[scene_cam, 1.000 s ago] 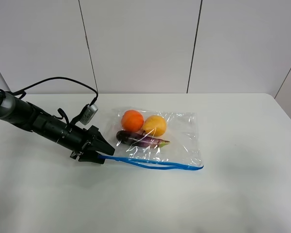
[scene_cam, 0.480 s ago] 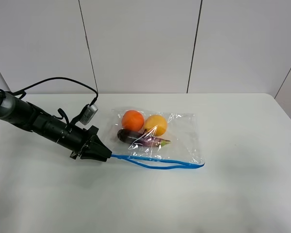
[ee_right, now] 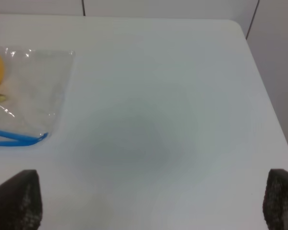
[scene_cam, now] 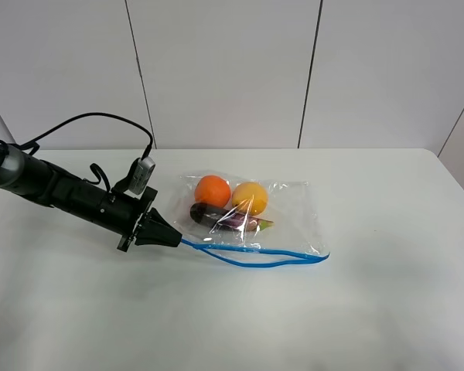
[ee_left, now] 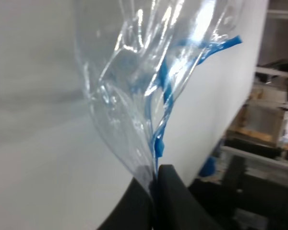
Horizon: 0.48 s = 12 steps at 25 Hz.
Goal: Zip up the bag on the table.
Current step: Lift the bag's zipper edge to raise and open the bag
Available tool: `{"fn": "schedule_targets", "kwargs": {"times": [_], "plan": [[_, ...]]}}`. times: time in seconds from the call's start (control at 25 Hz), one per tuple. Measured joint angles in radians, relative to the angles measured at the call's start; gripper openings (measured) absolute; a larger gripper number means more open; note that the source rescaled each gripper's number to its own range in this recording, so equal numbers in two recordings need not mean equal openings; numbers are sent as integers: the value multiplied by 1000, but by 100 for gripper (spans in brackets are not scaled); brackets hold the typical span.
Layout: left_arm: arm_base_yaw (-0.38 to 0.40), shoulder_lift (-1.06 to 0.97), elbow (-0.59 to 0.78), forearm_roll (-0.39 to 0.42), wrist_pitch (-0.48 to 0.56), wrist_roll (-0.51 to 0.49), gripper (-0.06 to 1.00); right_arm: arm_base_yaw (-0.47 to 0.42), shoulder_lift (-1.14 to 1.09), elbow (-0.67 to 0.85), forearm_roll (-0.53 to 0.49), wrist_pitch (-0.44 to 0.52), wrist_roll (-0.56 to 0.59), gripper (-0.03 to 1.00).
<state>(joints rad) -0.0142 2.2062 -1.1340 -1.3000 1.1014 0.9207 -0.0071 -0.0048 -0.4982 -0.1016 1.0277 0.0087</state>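
Note:
The clear bag (scene_cam: 282, 220) lies on the white table (scene_cam: 371, 309) with an orange fruit (scene_cam: 212, 191), a yellow fruit (scene_cam: 250, 197) and a purple eggplant (scene_cam: 216, 216) inside. Its blue zip strip (scene_cam: 255, 260) runs along the near edge and gapes in a loop. My left gripper (scene_cam: 174, 241) is shut on the strip's left end; the left wrist view shows the fingers (ee_left: 170, 201) pinching the blue strip (ee_left: 159, 143) and plastic. My right gripper (ee_right: 146, 201) is open and empty over bare table, to the right of the bag's corner (ee_right: 36, 86). It is out of the high view.
The left arm (scene_cam: 54, 189) and its cable (scene_cam: 100, 120) stretch from the left edge over the table. The table's right edge (ee_right: 259, 91) and far edge (scene_cam: 294, 150) meet grey wall panels.
My left gripper's fingers closed on the zip strip's left end, and the gripper shifted slightly right and back. The bag slid a little to the right.

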Motion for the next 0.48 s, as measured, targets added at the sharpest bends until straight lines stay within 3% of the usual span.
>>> {"fn": "schedule_targets", "kwargs": {"times": [0.36,0.48], "plan": [[0,-46,-42,-58,91,-285,0,0,0,0,0,0,0,100],[6,-46,-43,-131,97,-350,0,0,0,-3,4,-1,-9,100]]}}
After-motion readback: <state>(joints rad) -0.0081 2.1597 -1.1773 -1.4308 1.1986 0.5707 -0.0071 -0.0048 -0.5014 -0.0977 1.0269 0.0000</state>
